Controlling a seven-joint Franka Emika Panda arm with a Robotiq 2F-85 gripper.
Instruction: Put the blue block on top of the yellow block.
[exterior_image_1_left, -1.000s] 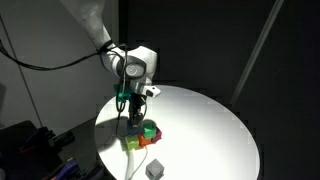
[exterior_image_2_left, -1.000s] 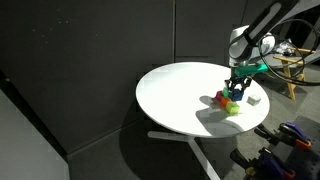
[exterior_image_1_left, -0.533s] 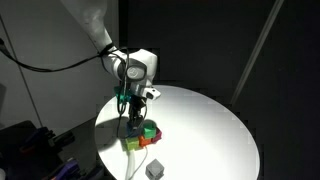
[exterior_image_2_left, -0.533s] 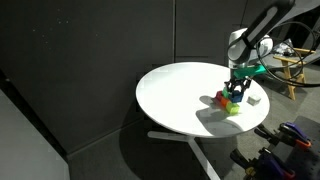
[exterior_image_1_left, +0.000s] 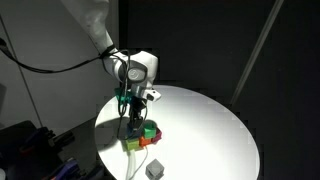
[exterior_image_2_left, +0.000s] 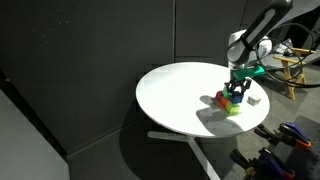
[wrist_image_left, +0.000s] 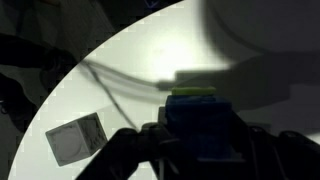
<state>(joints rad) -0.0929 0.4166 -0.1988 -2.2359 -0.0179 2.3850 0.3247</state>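
Note:
In the wrist view my gripper (wrist_image_left: 205, 150) is shut on the dark blue block (wrist_image_left: 205, 125), one dark finger on each side of it. A thin strip of the yellow block (wrist_image_left: 192, 92) shows just past the blue block's far edge. In both exterior views the gripper (exterior_image_1_left: 133, 121) (exterior_image_2_left: 237, 93) points down at a slight tilt over the cluster of cubes near the table edge. The yellow block (exterior_image_1_left: 133, 144) (exterior_image_2_left: 233, 108) sits right below the fingers. The blue block shows below the fingers in the second exterior view, and I cannot tell whether it touches the yellow block.
A green cube (exterior_image_1_left: 150, 130) sits on top of an orange-red cube (exterior_image_1_left: 156, 140), which is against the yellow block. A grey cube (exterior_image_1_left: 154, 170) (wrist_image_left: 75, 138) lies apart near the rim of the round white table (exterior_image_1_left: 210, 125). The table edge is close to the cluster.

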